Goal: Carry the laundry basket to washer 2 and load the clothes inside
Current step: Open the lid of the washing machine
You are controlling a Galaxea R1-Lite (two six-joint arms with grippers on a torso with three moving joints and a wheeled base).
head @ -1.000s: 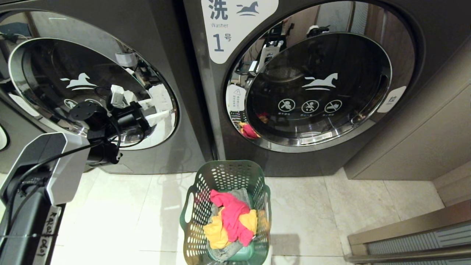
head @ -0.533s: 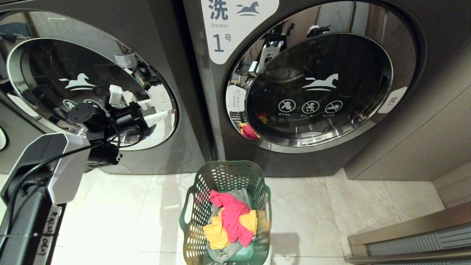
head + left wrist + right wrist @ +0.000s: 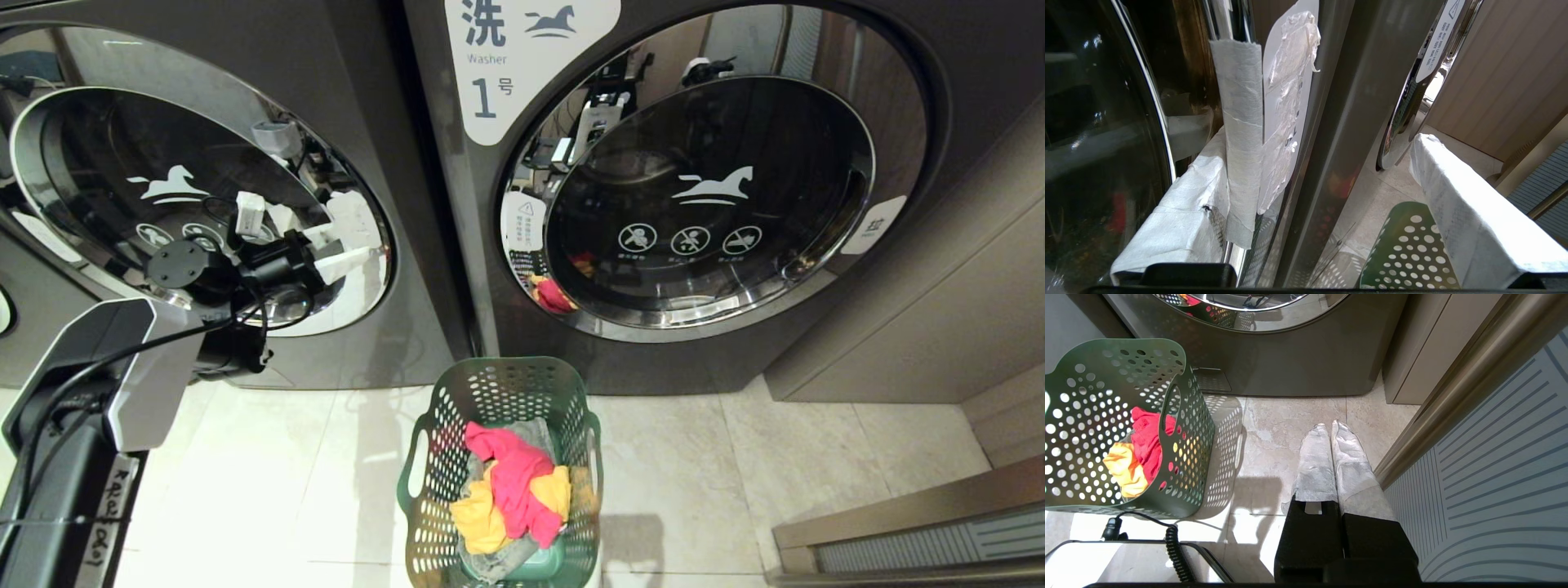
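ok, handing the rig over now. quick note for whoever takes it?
Left end effector: open, empty, at the right rim of the left washer's door, still shut.
Right end effector: shut, empty, parked over the floor.
Laundry basket: on the floor before washer 1, clothes inside.
Done: basket set down.
Left: open the door, load the clothes.

The basket (image 3: 500,469) stands on the floor (image 3: 261,490) before the washers, below the gap between them and nearer the right one. Clothes (image 3: 513,490) lie in it. The washer marked 1 (image 3: 702,188) stands on the right, another washer (image 3: 204,188) just beside it on the left. The left gripper (image 3: 331,245) is raised before the left washer's door, at its right edge. The right gripper (image 3: 1331,437) hangs over the floor to the right of the basket, apart from it.
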